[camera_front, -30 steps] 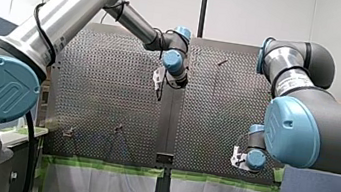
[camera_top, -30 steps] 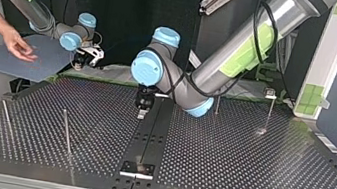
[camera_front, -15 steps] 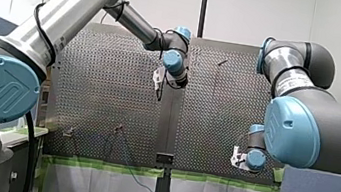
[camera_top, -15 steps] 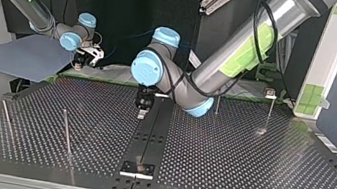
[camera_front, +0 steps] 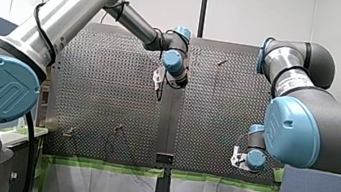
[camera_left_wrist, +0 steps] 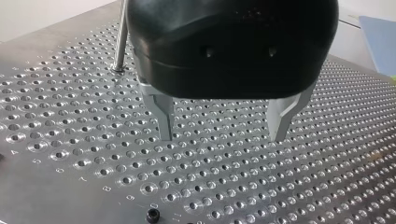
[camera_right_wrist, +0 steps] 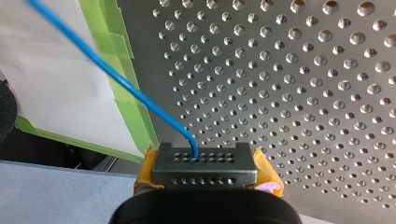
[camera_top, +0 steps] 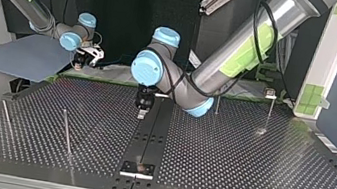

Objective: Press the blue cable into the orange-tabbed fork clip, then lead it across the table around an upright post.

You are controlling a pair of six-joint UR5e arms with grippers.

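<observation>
At the top view's far left, over the green tape [camera_top: 108, 79] edging the desk [camera_top: 248, 157], right pincer [camera_top: 80, 63] hangs low off my right arm [camera_top: 42, 15]. Right wrist view: pincer clamped on the blue cable [camera_right_wrist: 121, 81], yellow pads [camera_right_wrist: 264, 170] showing either side of a grey block [camera_right_wrist: 205, 169] drilled with small holes. Cable comes out at the block's upper face, bends sharply, then runs straight away over the tape and a white sheet [camera_right_wrist: 51, 93] past the desk edge. Cable's far end is out of frame.

Left pincer [camera_left_wrist: 222, 128] sits over the desk's middle, beside the dark centre strip [camera_top: 150, 137] in the top view, pointing down from my left arm [camera_top: 245, 40]. Left wrist view: two metal fingers [camera_left_wrist: 164, 119] spread wide, only desk holes between them. Tips are well above the surface, not touching it. Thin upright post [camera_left_wrist: 121, 37] stands beyond the fingers, apart from them. Small black screw [camera_left_wrist: 152, 215] sits in the desk off to one side, nearer the camera than the fingers.

Top view, rest: one thin rod [camera_top: 67, 132] and a second rod [camera_top: 7, 120] stand at the left. A third rod [camera_top: 270, 112] with a small cap is at the right, and a fourth rod [camera_top: 216, 104] is just beside my left arm's elbow. Grey-blue board [camera_top: 25, 55] lies off the desk's far left corner, just beside right pincer.
</observation>
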